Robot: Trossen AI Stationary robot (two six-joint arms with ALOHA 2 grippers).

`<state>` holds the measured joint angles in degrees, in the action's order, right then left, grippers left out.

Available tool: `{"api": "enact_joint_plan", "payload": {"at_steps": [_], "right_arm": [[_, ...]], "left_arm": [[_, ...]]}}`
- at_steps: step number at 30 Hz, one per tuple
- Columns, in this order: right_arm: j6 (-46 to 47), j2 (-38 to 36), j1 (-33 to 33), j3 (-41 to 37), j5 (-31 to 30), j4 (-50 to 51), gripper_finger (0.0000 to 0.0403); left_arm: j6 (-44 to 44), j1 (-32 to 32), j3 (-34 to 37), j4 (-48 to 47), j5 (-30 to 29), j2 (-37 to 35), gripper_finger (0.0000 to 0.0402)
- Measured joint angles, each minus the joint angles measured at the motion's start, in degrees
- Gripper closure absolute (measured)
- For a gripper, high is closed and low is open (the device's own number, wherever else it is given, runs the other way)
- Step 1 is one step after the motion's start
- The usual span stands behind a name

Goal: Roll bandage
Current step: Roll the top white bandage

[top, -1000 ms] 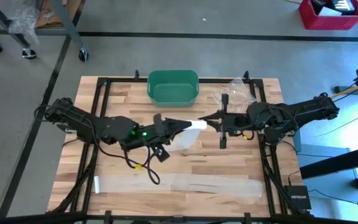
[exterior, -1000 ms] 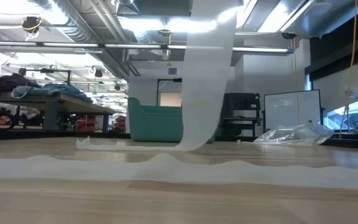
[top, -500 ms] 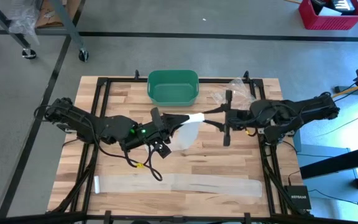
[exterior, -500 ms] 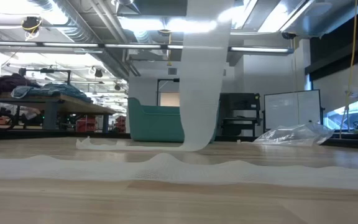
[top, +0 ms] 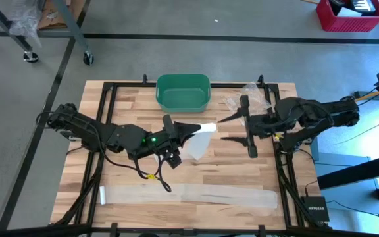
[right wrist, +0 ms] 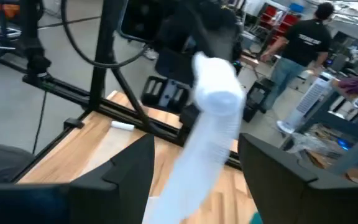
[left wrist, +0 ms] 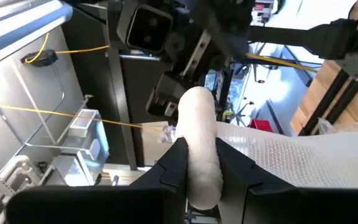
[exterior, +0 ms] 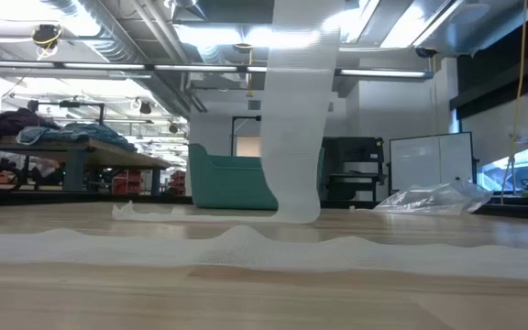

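Note:
A white bandage roll (top: 206,127) is held above the middle of the table by my left gripper (top: 192,128), which is shut on it. From the roll the bandage's loose length (exterior: 296,110) hangs down to the table, and the rest of the strip lies in a short tail under my left gripper; a separate strip (top: 189,195) lies flat along the near side. My right gripper (top: 231,129) is open, a little toward the table's right of the roll. In the right wrist view the roll (right wrist: 218,93) stands ahead of its spread fingers (right wrist: 124,168), apart from them. My left gripper pinches the roll's round body (left wrist: 199,163) between its two fingers, at the end nearer the arm. The fingers come level from the table's left and lie along the roll. The roll is lifted clear, its free end (left wrist: 197,102) toward the right arm, the bandage hanging slack below.
A green bin (top: 183,92) stands at the far middle of the table. A crumpled clear plastic bag (top: 247,95) lies at the far right. A person (right wrist: 297,43) stands in the room beyond the table.
My right gripper has drawn back from the roll toward the table's right edge, and its fingers now stand wider apart. The roll stays in my left gripper. The hanging bandage has swung a little.

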<state>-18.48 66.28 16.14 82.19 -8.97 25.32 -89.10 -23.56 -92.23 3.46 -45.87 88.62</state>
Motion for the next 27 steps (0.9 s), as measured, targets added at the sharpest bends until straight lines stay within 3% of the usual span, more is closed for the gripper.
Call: {"api": "enact_joint_plan", "payload": {"at_steps": [16,27], "right_arm": [[-1.5,5.3,0.0,-0.1,-4.8,-9.4,0.0172],[1.7,5.4,0.0,-0.1,-3.4,-11.7,0.0258]], "left_arm": [[0.2,0.0,0.0,-2.9,1.2,0.0,0.0353],[-5.9,0.0,0.0,-2.9,-0.4,0.0,0.0353]]}}
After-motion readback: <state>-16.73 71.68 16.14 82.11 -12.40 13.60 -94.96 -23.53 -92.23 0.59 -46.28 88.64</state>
